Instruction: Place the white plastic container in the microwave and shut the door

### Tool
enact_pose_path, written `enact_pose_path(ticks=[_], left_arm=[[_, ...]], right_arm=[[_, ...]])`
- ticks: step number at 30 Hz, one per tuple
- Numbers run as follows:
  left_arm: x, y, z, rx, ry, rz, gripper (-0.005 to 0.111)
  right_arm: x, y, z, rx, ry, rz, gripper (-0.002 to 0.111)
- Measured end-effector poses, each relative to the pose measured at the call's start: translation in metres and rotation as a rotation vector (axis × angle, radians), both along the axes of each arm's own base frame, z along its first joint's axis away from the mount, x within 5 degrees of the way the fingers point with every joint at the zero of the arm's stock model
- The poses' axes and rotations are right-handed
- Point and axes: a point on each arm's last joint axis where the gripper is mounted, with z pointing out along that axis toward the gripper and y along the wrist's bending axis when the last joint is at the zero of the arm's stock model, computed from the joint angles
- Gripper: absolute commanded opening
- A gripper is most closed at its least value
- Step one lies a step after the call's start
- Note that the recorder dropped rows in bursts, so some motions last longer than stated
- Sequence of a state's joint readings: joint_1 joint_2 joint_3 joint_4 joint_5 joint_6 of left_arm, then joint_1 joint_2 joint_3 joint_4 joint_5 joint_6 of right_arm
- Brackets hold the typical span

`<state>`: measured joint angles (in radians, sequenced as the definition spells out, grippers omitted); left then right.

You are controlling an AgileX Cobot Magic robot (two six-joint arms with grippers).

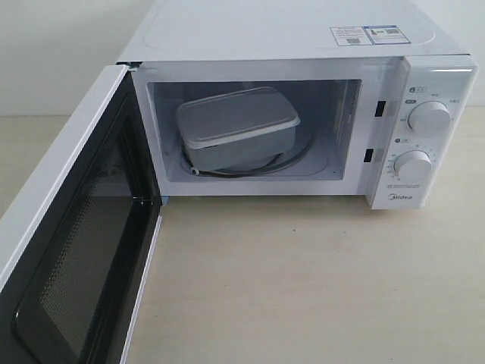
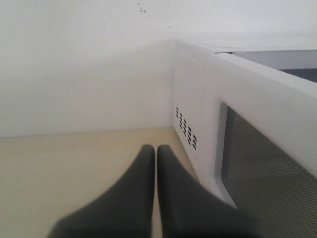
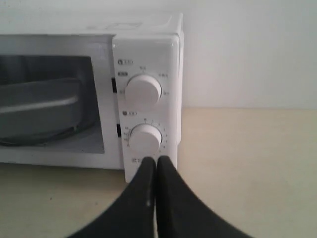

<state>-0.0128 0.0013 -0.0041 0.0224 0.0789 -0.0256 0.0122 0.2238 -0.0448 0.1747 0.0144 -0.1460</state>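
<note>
The white plastic container (image 1: 239, 121) sits inside the microwave (image 1: 303, 30), lid up, on the glass turntable (image 1: 297, 154); it is a translucent rectangular box with rounded corners and a flat, rimmed lid; its long axis runs across the cavity, the right end skewed slightly toward the back wall. The microwave is a smooth white box with stickers (image 1: 367, 35) on top and two round knobs (image 1: 429, 116) stacked on its right panel. The door (image 1: 68, 227) stands wide open on its left hinge, its black, mesh-lined inner face showing. The left gripper (image 2: 156, 148) hangs over the pale tabletop (image 1: 303, 280) near the door's outer side, dark tapered fingers pressed together, holding nothing; the right gripper (image 3: 156, 161) points at the knob panel, fingers likewise together and empty.
</note>
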Motion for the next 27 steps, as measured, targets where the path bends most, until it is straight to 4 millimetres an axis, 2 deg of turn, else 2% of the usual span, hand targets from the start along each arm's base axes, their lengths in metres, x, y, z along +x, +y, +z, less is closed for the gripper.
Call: enact_pose_path(ticks=[2,7,14,20,27], left_arm=[[0.000,0.000,0.000,0.000,0.000,0.000,0.004],[0.000,0.000,0.000,0.000,0.000,0.000,0.004],[0.000,0.000,0.000,0.000,0.000,0.000,0.004],[0.000,0.000,0.000,0.000,0.000,0.000,0.004],[0.000,0.000,0.000,0.000,0.000,0.000,0.004]], right_arm=[[-0.003,0.000,-0.010,0.000,0.001,0.000,0.000],[-0.010,0.001,-0.010,-0.052,-0.022,0.014,0.000],[-0.019,0.003,-0.019,-0.060,0.041,0.044,0.000],[-0.021,0.005,-0.028,-0.040,0.130,0.061,0.000],[-0.022,0.005,-0.031,-0.028,0.155,0.062,0.000]])
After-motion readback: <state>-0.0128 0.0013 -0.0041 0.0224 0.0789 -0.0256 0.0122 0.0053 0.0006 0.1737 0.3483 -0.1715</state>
